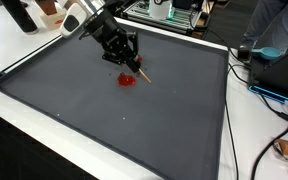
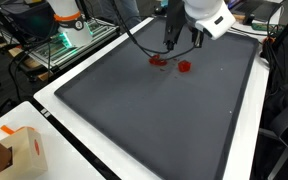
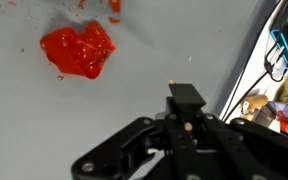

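A red, crumpled blob (image 3: 79, 50) lies on the dark grey mat (image 1: 114, 120); it also shows in both exterior views (image 1: 127, 80) (image 2: 184, 67). A second small red piece (image 2: 159, 60) lies beside it. My gripper (image 1: 129, 60) hangs low over the mat just behind the blob, and it also shows in an exterior view (image 2: 171, 45). In the wrist view the jaws (image 3: 187, 100) look closed on a thin stick-like tool (image 1: 142, 72), whose tip points down to the mat next to the blob. The tool's lower part is hidden in the wrist view.
The mat has a raised black rim (image 1: 228, 90) and lies on a white table (image 1: 259, 130). Cables (image 1: 269, 95) run along one side. A cardboard box (image 2: 14, 150) stands at a corner. Equipment racks (image 2: 69, 30) and a person in blue (image 1: 279, 30) are at the back.
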Tool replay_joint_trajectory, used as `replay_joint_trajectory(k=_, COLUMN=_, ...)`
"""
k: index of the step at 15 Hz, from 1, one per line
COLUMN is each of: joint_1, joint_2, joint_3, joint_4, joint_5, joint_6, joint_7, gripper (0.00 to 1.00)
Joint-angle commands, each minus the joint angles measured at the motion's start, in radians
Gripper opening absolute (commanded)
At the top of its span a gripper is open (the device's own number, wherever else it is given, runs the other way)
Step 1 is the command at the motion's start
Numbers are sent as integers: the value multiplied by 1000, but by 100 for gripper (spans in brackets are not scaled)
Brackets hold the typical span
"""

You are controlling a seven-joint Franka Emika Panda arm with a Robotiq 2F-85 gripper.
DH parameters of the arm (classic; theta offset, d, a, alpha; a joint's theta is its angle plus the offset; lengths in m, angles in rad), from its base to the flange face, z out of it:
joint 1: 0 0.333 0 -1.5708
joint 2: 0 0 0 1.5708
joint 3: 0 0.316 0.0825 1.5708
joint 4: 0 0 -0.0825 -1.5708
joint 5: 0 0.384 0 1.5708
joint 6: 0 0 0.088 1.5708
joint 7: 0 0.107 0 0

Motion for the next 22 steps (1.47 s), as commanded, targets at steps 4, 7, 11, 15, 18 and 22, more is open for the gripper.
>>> replay_joint_trajectory(k=4, joint_1=-30, joint_2=30, joint_3=6, joint_4=18, joint_5=29, joint_6=-37, joint_7=-6, gripper=3)
replay_joint_trajectory(k=7, joint_1=-38, joint_2=36, joint_3=4, joint_4=17, joint_5=31, joint_6=-37, joint_7=-3, gripper=3)
replay_joint_trajectory(k=11, joint_1=-46, joint_2=44, joint_3=3, joint_4=19, joint_5=32, joint_6=-40, joint_7=0, gripper=3)
replay_joint_trajectory(k=15, joint_1=-53, joint_2=51, joint_3=2, joint_4=21, joint_5=32, joint_6=-40, joint_7=0, gripper=3)
replay_joint_trajectory(k=18, joint_1=-57, joint_2=52, joint_3=1, joint_4=20, joint_5=32, joint_6=-39, joint_7=2, gripper=3)
replay_joint_trajectory(k=22, joint_1=-59, joint_2=48, joint_3=-3, joint_4=17, joint_5=21, joint_6=-47, joint_7=9, gripper=3)
